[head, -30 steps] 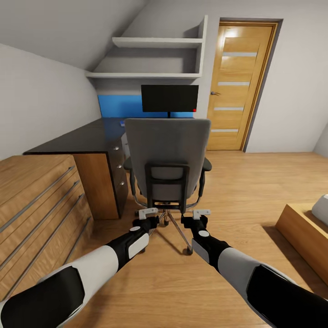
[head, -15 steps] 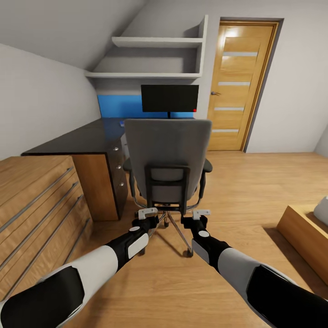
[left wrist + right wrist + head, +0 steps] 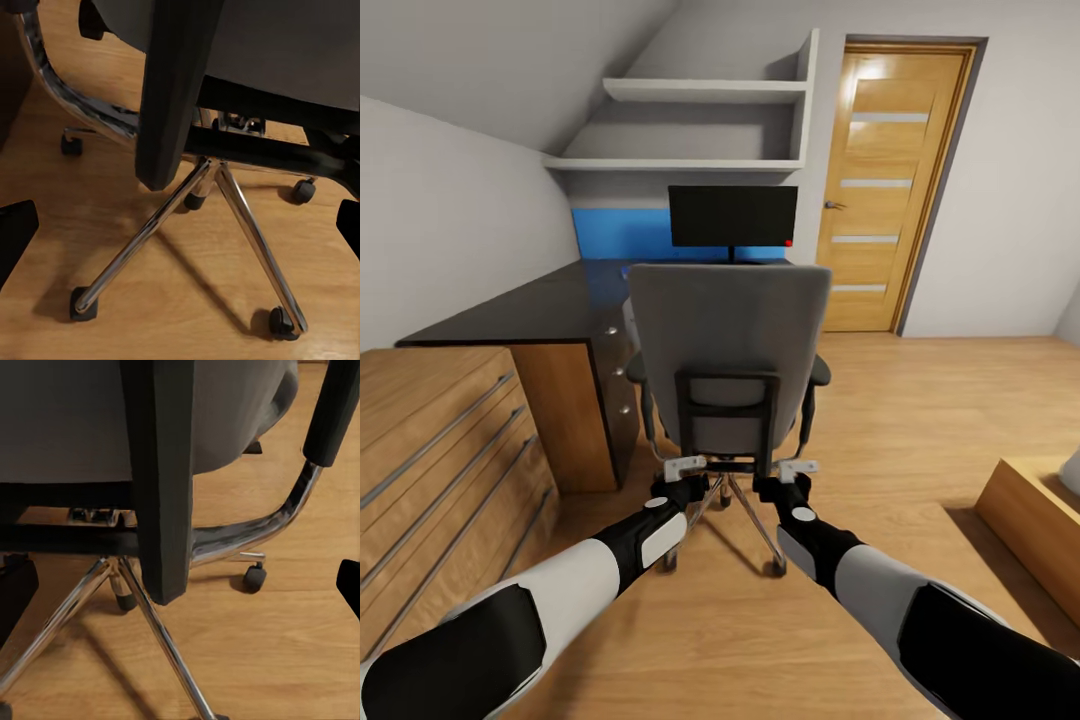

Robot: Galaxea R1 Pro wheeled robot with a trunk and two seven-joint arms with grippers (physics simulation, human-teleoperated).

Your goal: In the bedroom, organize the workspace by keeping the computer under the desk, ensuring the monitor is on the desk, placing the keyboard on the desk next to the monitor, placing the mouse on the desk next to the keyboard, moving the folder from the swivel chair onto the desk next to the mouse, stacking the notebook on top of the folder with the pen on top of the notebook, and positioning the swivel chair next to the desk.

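Note:
The grey swivel chair (image 3: 728, 350) stands with its back to me, close in front of the dark desk (image 3: 520, 308). Its backrest hides the seat and whatever lies on it. A black monitor (image 3: 732, 216) stands on the desk behind the chair. My left gripper (image 3: 685, 468) and right gripper (image 3: 798, 468) hang open just behind the chair's lower back frame, one on each side of the chrome base (image 3: 225, 195). In the wrist views the dark fingertips (image 3: 15, 240) (image 3: 349, 585) sit wide apart with nothing between them. The keyboard, mouse, notebook, pen and computer are hidden.
A wooden dresser (image 3: 440, 440) runs along my left, touching the desk's end. Wall shelves (image 3: 700, 125) hang above the desk. A wooden door (image 3: 885, 190) is at the back right, and a low wooden bed frame (image 3: 1040, 520) at the right. Bare floor lies between chair and bed.
The whole view has drifted forward, so the chair looms slightly larger and nearer. Both grippers keep the same pose, open, now closer to the chair's frame.

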